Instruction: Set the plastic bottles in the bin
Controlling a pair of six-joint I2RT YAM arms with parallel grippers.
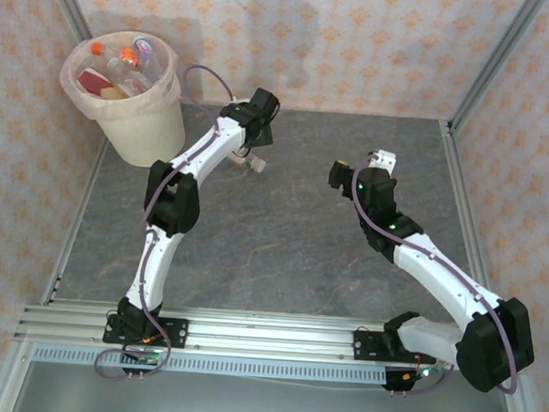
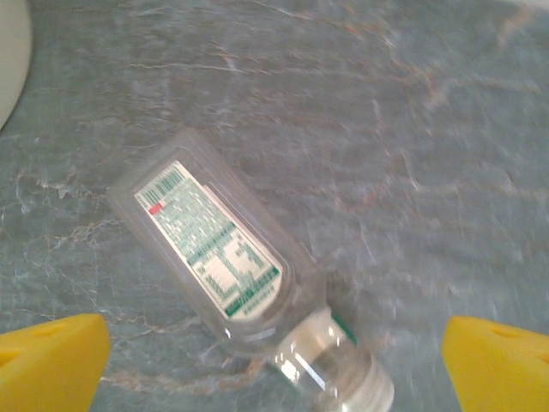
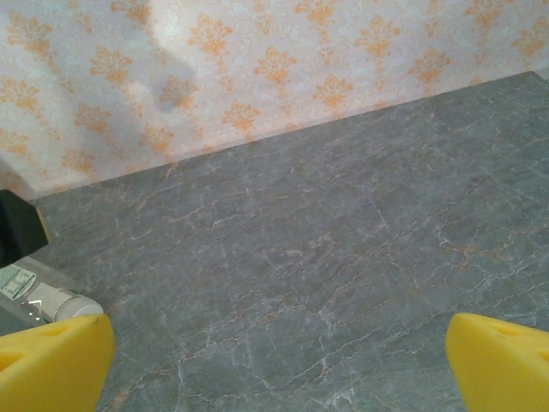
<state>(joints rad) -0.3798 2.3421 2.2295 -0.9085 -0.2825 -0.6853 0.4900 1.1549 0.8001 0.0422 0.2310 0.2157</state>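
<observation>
Loose bottle (image 2: 232, 266) lies flat on table (image 1: 290, 254), near and right of bin (image 1: 147, 136). Left gripper (image 2: 274, 365) hangs directly over it, fingers wide apart, empty. Bottle's long axis runs diagonal to finger line. Right gripper (image 3: 274, 360) also spread, farther from bin; left arm better placed

The table surface (image 1: 291, 235) is a dark grey, stone-patterned sheet with pale veins, and it lies directly beneath the left gripper (image 2: 274, 365). Ahead of the right gripper (image 3: 274, 369), this surface meets a wall (image 3: 257, 69) papered cream with orange ornaments. Aluminium posts (image 1: 492, 61) frame the far corners. Lighting is even, with soft shadows on the wall.
</observation>
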